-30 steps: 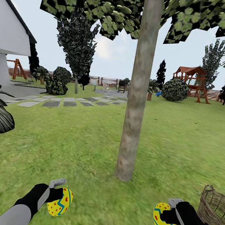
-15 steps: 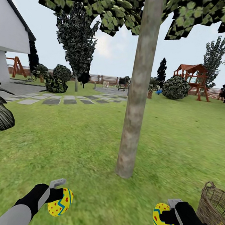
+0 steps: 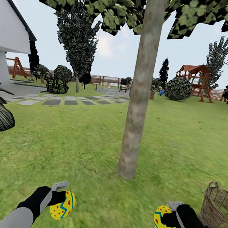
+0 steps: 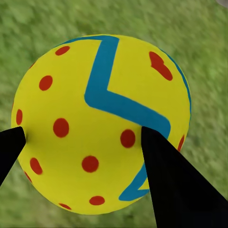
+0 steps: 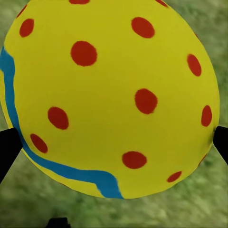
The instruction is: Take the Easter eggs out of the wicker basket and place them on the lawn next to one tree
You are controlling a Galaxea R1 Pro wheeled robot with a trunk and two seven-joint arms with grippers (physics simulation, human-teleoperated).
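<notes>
We carry two Easter eggs: our left gripper (image 3: 59, 199) clamps one egg (image 3: 62, 209), our right gripper (image 3: 167, 219) another (image 3: 165, 227). Neither lies on the lawn (image 3: 89, 146) by the tree (image 3: 138, 106) yet. The third is probably inside the wicker basket (image 3: 218, 211); we cannot see.

Open lawn (image 3: 88, 153) lies on both sides of the tree (image 3: 138, 106), whose trunk stands ahead; the basket (image 3: 218, 211) blocks the lawn's near right corner.

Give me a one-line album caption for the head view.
Both grippers, left and right, hold painted Easter eggs over the lawn before a tree, wicker basket alongside.
</notes>
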